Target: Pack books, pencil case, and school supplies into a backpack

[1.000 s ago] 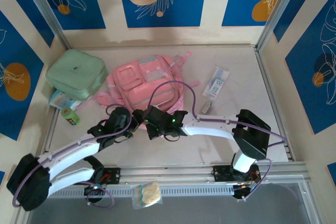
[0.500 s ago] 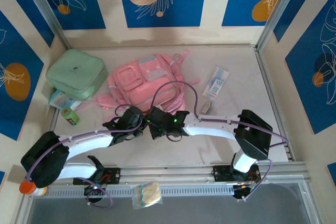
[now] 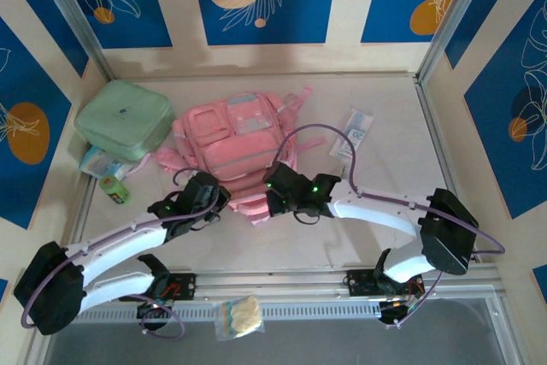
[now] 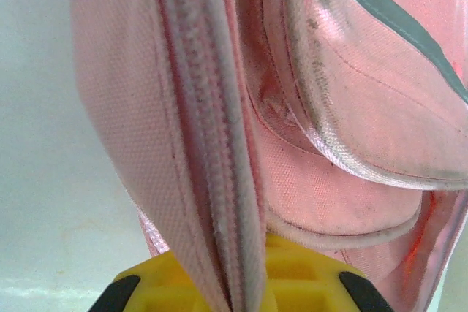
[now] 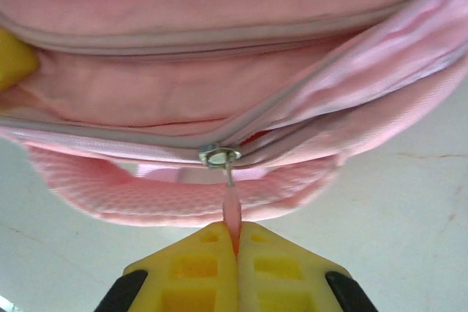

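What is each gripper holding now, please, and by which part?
The left gripper pinches the backpack by its zipper edge; the right gripper, by its zipper pull.

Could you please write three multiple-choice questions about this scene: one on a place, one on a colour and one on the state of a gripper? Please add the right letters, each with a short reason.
1. Where does the pencil case lie?
A. On the table, right of the backpack in the top view
B. On top of the backpack
C. Inside the backpack

2. What colour is the zip case at the left of the top view?
A. Red
B. Black
C. Mint green

3. What is the right gripper doing?
A. Standing open above the table
B. Shut on the backpack's zipper pull
C. Holding a yellow book

Answers: 1 A, it lies flat, apart from the backpack; 2 C, its cover is pale green; 3 B, the pull is pinched between the yellow fingers.
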Controlling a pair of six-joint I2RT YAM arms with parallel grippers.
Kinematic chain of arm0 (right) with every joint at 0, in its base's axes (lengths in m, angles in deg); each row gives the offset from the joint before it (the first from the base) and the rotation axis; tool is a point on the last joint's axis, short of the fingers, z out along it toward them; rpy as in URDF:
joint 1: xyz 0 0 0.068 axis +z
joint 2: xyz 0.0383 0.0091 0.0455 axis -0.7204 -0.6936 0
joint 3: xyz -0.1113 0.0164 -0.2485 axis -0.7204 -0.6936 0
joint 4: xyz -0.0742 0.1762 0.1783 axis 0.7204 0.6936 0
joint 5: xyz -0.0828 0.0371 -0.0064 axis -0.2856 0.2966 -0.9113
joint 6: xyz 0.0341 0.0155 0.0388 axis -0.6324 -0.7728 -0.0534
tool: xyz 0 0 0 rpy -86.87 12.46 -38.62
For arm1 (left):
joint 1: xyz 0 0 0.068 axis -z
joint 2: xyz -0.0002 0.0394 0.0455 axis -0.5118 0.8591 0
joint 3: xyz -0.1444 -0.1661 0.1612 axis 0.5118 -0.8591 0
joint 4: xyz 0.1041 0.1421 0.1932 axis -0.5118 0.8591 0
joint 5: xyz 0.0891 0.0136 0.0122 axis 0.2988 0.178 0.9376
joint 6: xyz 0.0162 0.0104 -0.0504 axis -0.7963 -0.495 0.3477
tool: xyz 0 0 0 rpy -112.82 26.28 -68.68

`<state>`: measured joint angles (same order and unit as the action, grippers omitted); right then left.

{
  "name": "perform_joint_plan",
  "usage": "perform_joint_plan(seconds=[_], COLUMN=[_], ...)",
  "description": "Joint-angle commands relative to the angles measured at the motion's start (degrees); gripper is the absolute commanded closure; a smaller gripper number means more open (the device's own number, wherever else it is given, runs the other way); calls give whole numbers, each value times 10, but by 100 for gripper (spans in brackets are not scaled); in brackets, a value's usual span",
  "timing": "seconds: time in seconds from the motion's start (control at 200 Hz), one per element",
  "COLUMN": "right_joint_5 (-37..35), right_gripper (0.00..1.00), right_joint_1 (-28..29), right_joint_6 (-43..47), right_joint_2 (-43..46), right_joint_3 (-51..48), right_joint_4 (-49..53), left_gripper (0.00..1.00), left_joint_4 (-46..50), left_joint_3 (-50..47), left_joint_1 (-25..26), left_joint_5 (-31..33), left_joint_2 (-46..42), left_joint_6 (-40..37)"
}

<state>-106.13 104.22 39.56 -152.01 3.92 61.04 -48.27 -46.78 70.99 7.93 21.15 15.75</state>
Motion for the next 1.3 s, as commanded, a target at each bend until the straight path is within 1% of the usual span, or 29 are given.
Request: perform_joint_plan(seconds=[0.0, 0.115, 0.205, 0.27, 0.315, 0.38, 0.42, 0.485, 0.52, 0.595, 0.665, 0.685, 0.72, 0.735, 0.8, 0.85, 0.865, 0.89, 0.935, 0.965, 1.025, 1.081, 1.136, 1.196, 1.296], right_joint_5=[-12, -22, -1, 15, 21, 24, 32, 28, 28, 44, 35, 35, 30, 27, 20, 16, 14, 11, 5, 2, 1, -5, -5, -3, -3], right_gripper=[100, 100, 100, 100, 100, 100, 100, 100, 100, 100, 100, 100, 100, 100, 100, 100, 100, 100, 100, 100, 100, 100, 100, 100, 100], right_joint_1=[-15, -22, -30, -12, 8, 33, 46, 70, 81, 86, 80, 78, 76, 76, 78, 79, 79, 78, 77, 76, 73, 72, 73, 72, 72], right_joint_6=[36, 45, 31, 24, 15, -4, -12, -15, -16, -24, -44, -49, -51, -51, -43, -42, -43, -45, -49, -53, -57, -61, -60, -59, -60], right_joint_2=[26, 41, 60, 70, 72, 69, 62, 42, 30, -1, -32, -43, -57, -63, -81, -90, -91, -93, -95, -94, -93, -90, -86, -81, -79], right_joint_3=[-19, -25, -38, -46, -46, -42, -40, -29, -21, -4, 20, 27, 42, 49, 67, 76, 78, 81, 84, 84, 84, 84, 78, 69, 60], right_joint_4=[42, 60, 64, 55, 49, 42, 28, 10, -2, -37, -50, -51, -55, -56, -71, -73, -72, -71, -69, -66, -63, -55, -56, -62, -63], left_gripper=[100, 100, 100, 100, 100, 100, 100, 100, 100, 100, 100, 96, 84, 81, 73, 60, 55, 50, 39, 34, 32, 32, 31, 31, 32], left_joint_4=[51, 76, 98, 103, 116, 109, 103, 74, 73, 82, 100, 102, 106, 109, 114, 130, 139, 151, 149, 153, 150, 124, 121, 127, 59], left_joint_3=[39, 53, 72, 82, 90, 97, 102, 106, 114, 136, 152, 155, 159, 159, 155, 150, 149, 148, 132, 117, 82, 48, 35, 33, 9], left_joint_1=[-34, -62, -98, -121, -132, -145, -158, -188, -203, -227, -249, -255, -263, -264, -266, -266, -266, -264, -261, -258, -239, -203, -158, -99, -31], left_joint_5=[-9, -52, -97, -124, -120, -124, -133, -179, -194, -196, -195, -200, -210, -212, -212, -207, -202, -197, -204, -206, -191, -171, -129, -79, -39], left_joint_2=[-27, -48, -51, -47, -44, -42, -36, -21, -10, 12, 34, 39, 43, 43, 27, 4, -4, -18, -45, -63, -104, -141, -162, -164, -133], left_joint_6=[-97, -167, -223, -257, -267, -300, -319, -350, -365, -407, -426, -428, -428, -427, -413, -388, -372, -346, -297, -258, -178, -118, -68, -16, 66])
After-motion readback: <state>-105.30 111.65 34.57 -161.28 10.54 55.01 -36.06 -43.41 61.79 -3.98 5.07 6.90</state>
